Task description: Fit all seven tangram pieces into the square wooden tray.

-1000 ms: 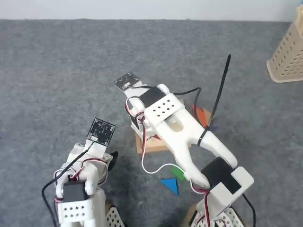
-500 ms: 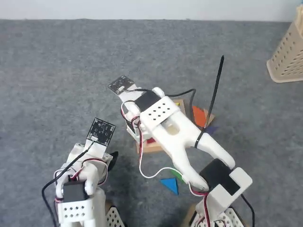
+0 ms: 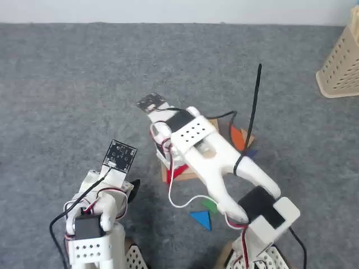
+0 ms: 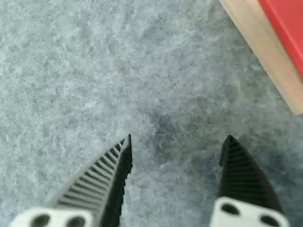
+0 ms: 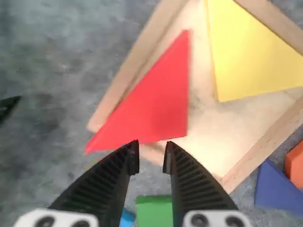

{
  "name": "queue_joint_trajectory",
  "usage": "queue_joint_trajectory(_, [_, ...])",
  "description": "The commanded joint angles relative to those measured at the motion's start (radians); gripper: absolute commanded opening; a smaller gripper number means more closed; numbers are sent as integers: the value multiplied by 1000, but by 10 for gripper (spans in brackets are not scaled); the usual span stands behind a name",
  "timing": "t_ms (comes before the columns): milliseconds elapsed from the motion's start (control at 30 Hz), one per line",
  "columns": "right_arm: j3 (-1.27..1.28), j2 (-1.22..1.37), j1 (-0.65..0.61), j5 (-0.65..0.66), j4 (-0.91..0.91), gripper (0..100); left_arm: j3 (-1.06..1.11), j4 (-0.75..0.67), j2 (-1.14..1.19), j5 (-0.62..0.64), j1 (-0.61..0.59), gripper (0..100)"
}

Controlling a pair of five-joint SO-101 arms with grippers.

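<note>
- Left arm (image 3: 95,218) sits folded back; left fingers (image 4: 113,179) gape wide, empty, over the tabletop (image 4: 71,71).
- Right arm (image 3: 213,157) stretches over the wooden tray (image 5: 142,52); right fingers (image 5: 118,175) stand barely apart, empty, at the red triangle (image 5: 151,109).

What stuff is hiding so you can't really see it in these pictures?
- High view: the right arm covers most of the square wooden tray and the pieces inside it.
- Right wrist view: the yellow triangle, orange piece and dark blue triangle run off the picture's edges. The fingers hide part of the green piece.
- Left wrist view: the red triangle is cut off at the picture's corner.
</note>
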Motion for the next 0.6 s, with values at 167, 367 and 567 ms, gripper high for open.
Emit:
queue_joint_trajectory(167, [-21, 148, 68, -6, -174, 20, -8, 5, -15, -8, 3, 280])
queue_joint_trajectory(367, [-133, 251, 125, -6, -163, 19, -8, 5, -15, -8, 3, 280])
queue_joint_trajectory(567, [-198, 297, 124, -6, -163, 20, -8, 5, -15, -8, 3, 280])
